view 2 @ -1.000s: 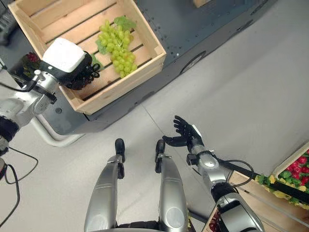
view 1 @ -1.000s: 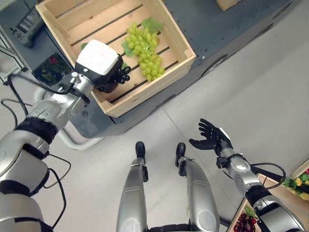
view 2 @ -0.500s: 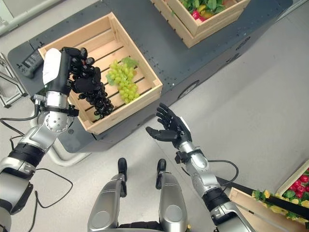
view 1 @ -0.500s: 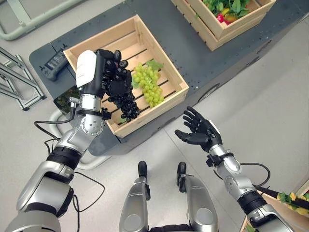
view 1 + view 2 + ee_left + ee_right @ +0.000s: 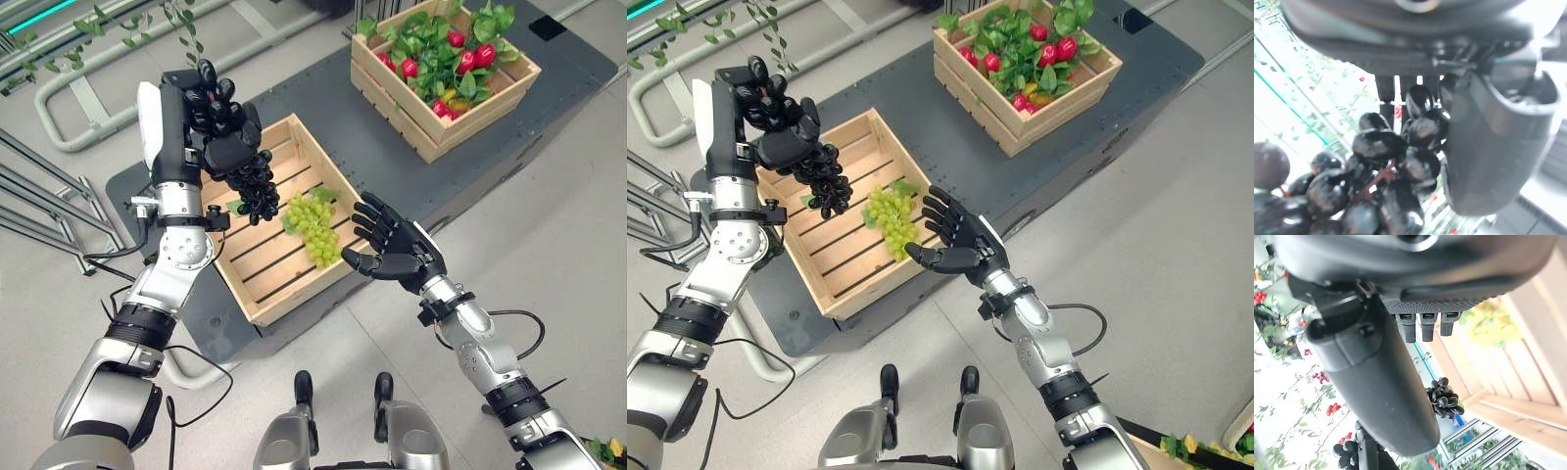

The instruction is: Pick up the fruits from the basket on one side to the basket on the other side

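Observation:
A bunch of dark grapes (image 5: 257,188) hangs from my left hand (image 5: 211,127), whose fingers curl round its top; it is raised above the slatted wooden crate (image 5: 257,302). Up close, the grapes (image 5: 1371,181) sit against the left hand's thumb (image 5: 1488,142). A bunch of green grapes (image 5: 315,225) with a leaf lies inside that crate. My right hand (image 5: 397,253) is open, palm facing left, fingers spread, just off the crate's near right corner beside the green grapes. The dark bunch (image 5: 1444,399) shows past the right hand's thumb (image 5: 1376,377).
A second wooden crate (image 5: 431,117) full of red fruit and green leaves stands further back right on the same dark platform (image 5: 392,166). Metal tube frames (image 5: 49,211) lie on the floor to the left. A leafy vine (image 5: 127,20) lies at the far left.
The camera has tilted up, shifting the whole scene. My left hand has lifted the dark grapes higher above the crate. My right hand has come up beside the crate's near corner.

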